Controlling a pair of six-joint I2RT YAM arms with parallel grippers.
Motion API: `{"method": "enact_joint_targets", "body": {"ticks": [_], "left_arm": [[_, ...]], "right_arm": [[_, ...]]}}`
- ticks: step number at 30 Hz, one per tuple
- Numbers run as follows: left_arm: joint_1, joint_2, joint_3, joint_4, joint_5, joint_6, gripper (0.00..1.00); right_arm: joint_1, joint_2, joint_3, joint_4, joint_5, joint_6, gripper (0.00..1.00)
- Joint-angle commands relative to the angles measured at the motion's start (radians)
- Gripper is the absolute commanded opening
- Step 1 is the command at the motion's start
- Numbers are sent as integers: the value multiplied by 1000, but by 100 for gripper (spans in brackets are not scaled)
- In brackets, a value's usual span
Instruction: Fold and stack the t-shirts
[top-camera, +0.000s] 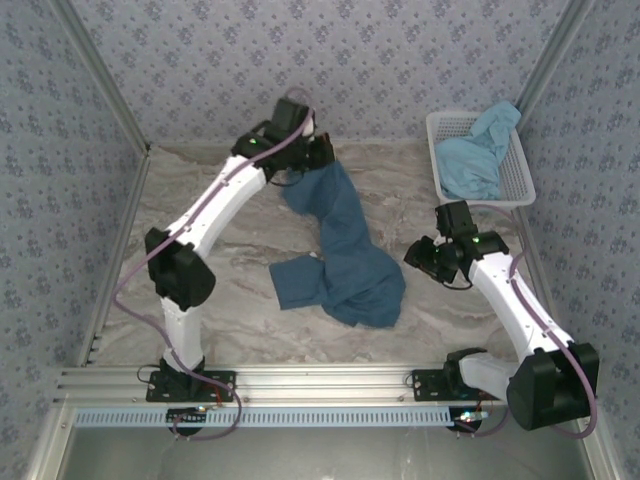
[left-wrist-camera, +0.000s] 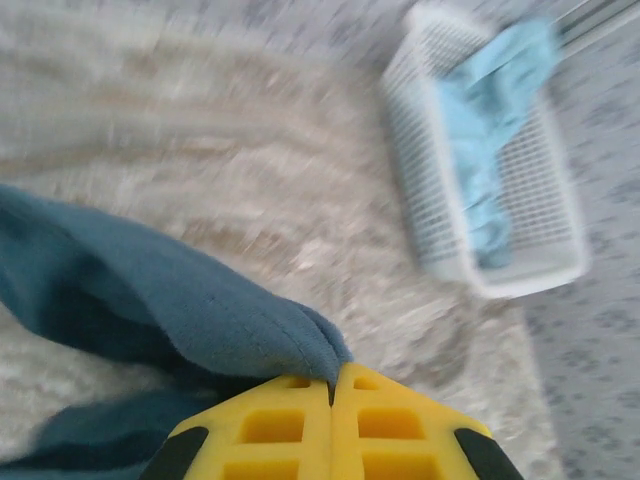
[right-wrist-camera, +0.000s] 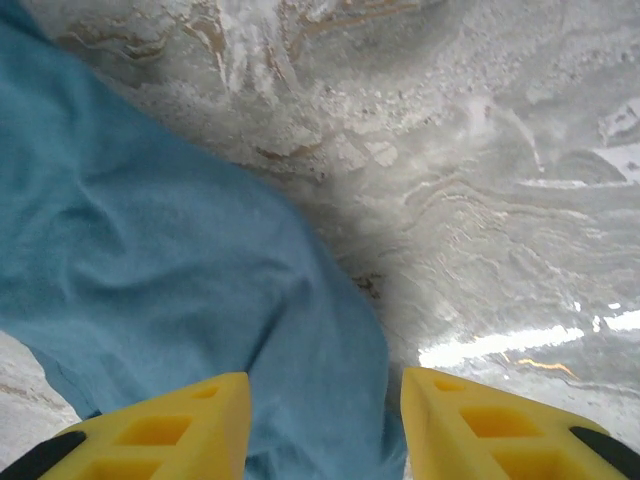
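The darker teal-blue t-shirt (top-camera: 345, 250) lies crumpled in a long strip down the middle of the table, its far end lifted. My left gripper (top-camera: 322, 155) is at that far end, and in its wrist view the yellow jaws (left-wrist-camera: 333, 385) are shut on a hemmed fold of the teal shirt (left-wrist-camera: 150, 290). My right gripper (top-camera: 415, 255) hovers at the shirt's near right edge. Its jaws (right-wrist-camera: 325, 400) stand open with teal cloth (right-wrist-camera: 150, 260) beneath them. The lighter sky-blue t-shirt (top-camera: 475, 160) is bunched in the basket, spilling over its far rim.
A white mesh basket (top-camera: 520, 195) sits at the far right against the wall, and it also appears in the left wrist view (left-wrist-camera: 520, 285) with the sky-blue shirt (left-wrist-camera: 485, 130). Patterned walls enclose the marbled tabletop (top-camera: 203, 174) on three sides.
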Motion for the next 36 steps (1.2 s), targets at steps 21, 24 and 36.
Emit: {"method": "enact_joint_targets", "body": {"ticks": [21, 24, 36], "left_arm": [[-8, 62, 534, -266, -116, 105, 0], [-7, 62, 535, -275, -94, 119, 0], [-110, 132, 566, -220, 119, 111, 0]], "right_arm": [[185, 141, -66, 264, -79, 177, 59], [257, 144, 10, 250, 19, 56, 60], [364, 186, 229, 495, 408, -340, 92]]}}
